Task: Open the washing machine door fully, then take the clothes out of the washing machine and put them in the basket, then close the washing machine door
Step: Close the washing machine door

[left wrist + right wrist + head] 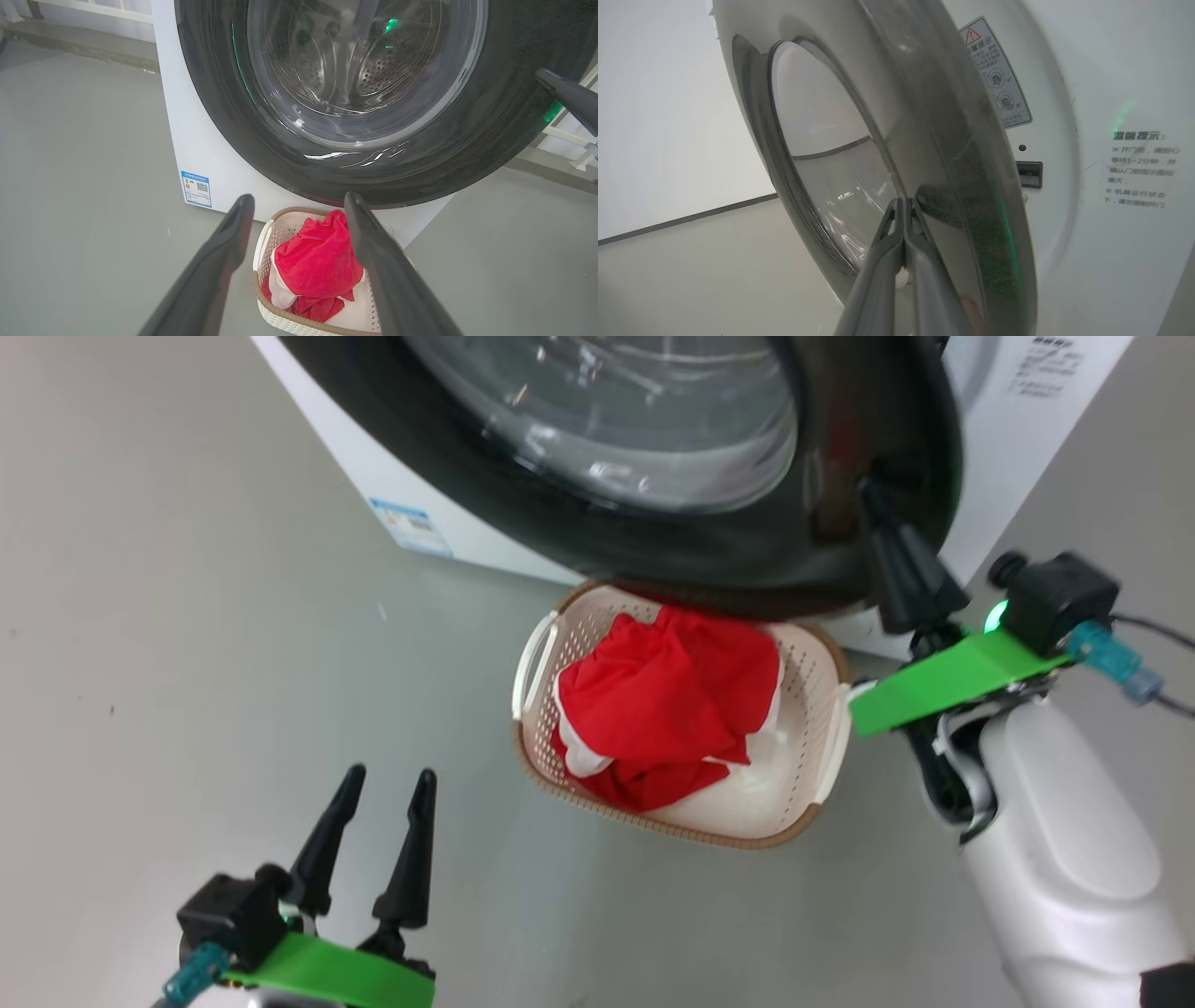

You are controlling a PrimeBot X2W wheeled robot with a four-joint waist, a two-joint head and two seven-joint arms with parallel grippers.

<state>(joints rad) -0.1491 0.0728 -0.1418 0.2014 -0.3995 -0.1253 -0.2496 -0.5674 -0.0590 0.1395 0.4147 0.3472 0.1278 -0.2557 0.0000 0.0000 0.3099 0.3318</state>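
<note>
The washing machine door [653, 551], a black rim around a glass bowl, stands close against the white washing machine [392, 476], and the latch slot [1029, 173] still shows beside the rim. My right gripper [873, 490] is shut, and its tips press on the door's rim [952, 163] in the right wrist view [903, 200]. On the floor below the door, the cream basket [803, 663] holds the red and white clothes [672, 700]. My left gripper [390, 773] hangs open and empty to the basket's left. It faces the door [210, 93], the basket [280, 228] and the clothes [317, 261].
Grey floor spreads around the machine and basket. A blue label [411, 527] sits low on the machine's front. Warning stickers [999, 74] are on the front panel beside the door. A wall with a dark baseboard [686, 217] runs behind.
</note>
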